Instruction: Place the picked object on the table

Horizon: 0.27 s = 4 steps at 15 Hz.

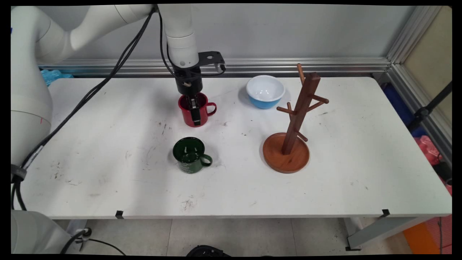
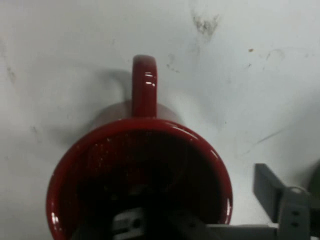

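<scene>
**Red mug under the pincer**

Red mug (image 1: 195,112) stands on the white bench (image 1: 108,173), the pincer (image 1: 195,110) straddling its near wall, one finger inside, one outside; it is open, not gripping. Hand view: the mug (image 2: 142,165) sits directly below, handle pointing up.

Gripper: I saw the black gripper (image 1: 195,110) pointing straight down at the red mug (image 1: 195,115), one finger inside the mouth and one down the outer wall facing the camera.
Red mug: it stood upright, handle toward the bowl side.
Green mug (image 1: 190,155): nearer the camera than the red mug, upright, apart from it.
Blue bowl (image 1: 265,91): right of the red mug, near the back edge.
Wooden mug tree (image 1: 294,126): right of the red mug, just in front of the bowl.
Table (image 1: 108,144): white, scuffed around the red mug.
</scene>
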{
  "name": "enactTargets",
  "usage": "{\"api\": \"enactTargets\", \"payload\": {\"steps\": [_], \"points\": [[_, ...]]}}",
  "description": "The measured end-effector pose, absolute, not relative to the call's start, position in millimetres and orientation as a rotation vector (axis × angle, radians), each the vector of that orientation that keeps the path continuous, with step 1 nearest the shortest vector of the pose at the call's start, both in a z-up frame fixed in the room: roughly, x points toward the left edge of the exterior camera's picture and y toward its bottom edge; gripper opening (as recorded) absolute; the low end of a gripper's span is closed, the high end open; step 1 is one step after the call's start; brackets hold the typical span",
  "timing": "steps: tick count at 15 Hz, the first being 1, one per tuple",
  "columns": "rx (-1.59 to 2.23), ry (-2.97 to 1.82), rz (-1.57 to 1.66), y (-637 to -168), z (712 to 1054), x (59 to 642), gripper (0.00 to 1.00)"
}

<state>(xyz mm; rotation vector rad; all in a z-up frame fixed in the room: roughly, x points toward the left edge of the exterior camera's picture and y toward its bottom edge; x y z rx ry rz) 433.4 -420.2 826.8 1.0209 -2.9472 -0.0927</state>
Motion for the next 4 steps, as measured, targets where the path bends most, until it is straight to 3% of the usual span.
{"api": "enactTargets", "payload": {"steps": [4], "points": [[1.006, -2.937, -0.044, -426.9, 835.2, 432.7, 1.00]]}}
